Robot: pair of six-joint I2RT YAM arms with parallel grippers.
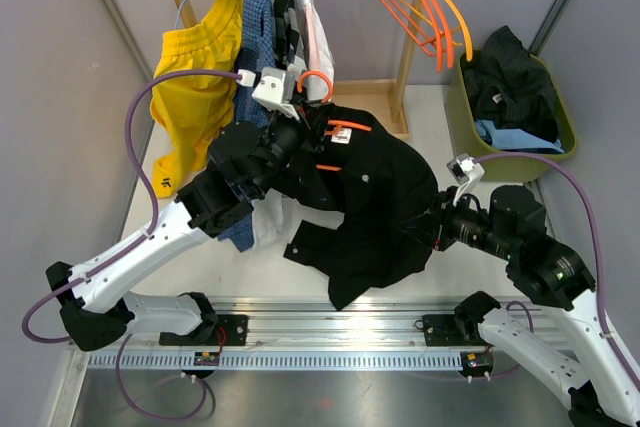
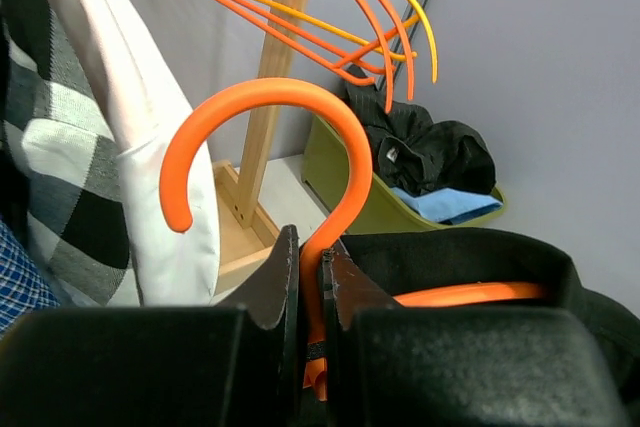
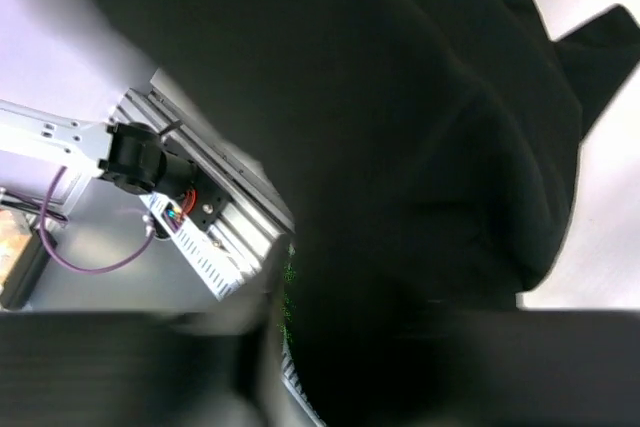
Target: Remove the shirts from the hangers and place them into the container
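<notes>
Currently left fingers (image 2: 283, 279) pinch thin orange plastic hanger (image 2: 250, 97), black cloth shirt (image 1: 380, 197) still on; right fingers' opening unreadable. Olive-green tub (image 1: 452, 117) holds two shirts (image 1: 510, 87); four others (image 1: 260, 27) hang beyond.

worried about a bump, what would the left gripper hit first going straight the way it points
Probably the wooden rack post, straight ahead past the orange hanger hook the left gripper clamps; depth is unclear.

The hanger (image 2: 265, 147) in the left gripper (image 2: 312, 265) is bright orange and carries a black shirt (image 1: 385, 197). Left of the gripper hang a white shirt (image 2: 150, 147), a black-and-white check shirt (image 2: 60, 177) and a yellow shirt (image 1: 200, 77). To its right, the tub (image 2: 350, 197) is olive green.
</notes>
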